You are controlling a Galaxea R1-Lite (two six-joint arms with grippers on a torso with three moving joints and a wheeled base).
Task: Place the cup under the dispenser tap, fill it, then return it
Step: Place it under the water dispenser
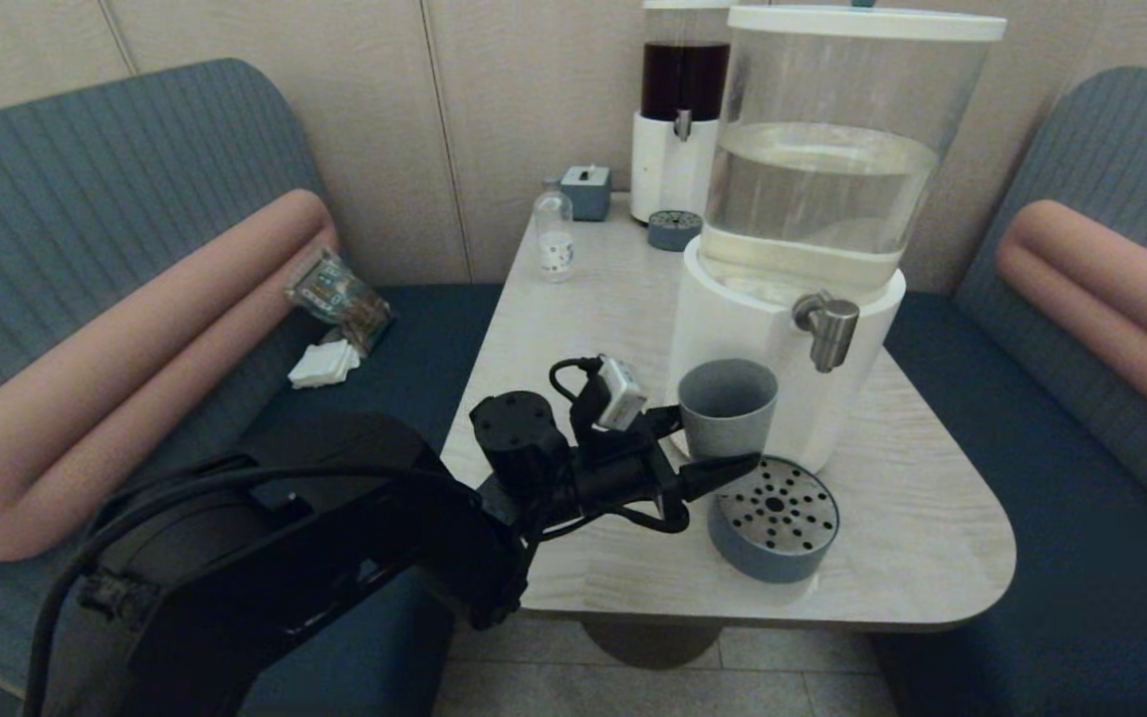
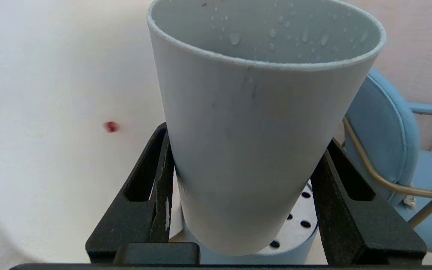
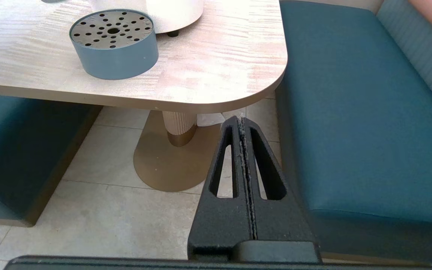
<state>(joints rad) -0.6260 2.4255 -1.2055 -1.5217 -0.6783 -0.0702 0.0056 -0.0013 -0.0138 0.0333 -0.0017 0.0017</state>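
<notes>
Head view: left gripper (image 1: pixel 723 448) clamped on cup (image 1: pixel 728 406), held above drip tray (image 1: pixel 775 518) near table (image 1: pixel 932 538) front edge; dispenser tap (image 1: pixel 825 329) beside, higher.

Left wrist view: cup (image 2: pixel 253 150) tilted; to be levelled, rim centred under spout.

Right wrist view: right gripper (image 3: pixel 243 123) closed, empty, parked below table (image 3: pixel 219 75) front corner.

Matte black all over, that's the left arm (image 1: pixel 315 538): broad, smooth, rounded shells, then a stubby round joint cap (image 1: pixel 514 418) with small holes on top. A thick black cable (image 1: pixel 66 597) loops along the lower shell, and a thinner one curls by the wrist. There's a small white boxy camera (image 1: pixel 621 392) clipped on top (the only pale part). The left gripper (image 2: pixel 238 195) has wedge-shaped black fingers (image 2: pixel 144 195) with long slots and a grainy, rough surface. The right gripper (image 3: pixel 243 123) matches: same slotted black wedges, pale scuffs along the inner edges.
</notes>
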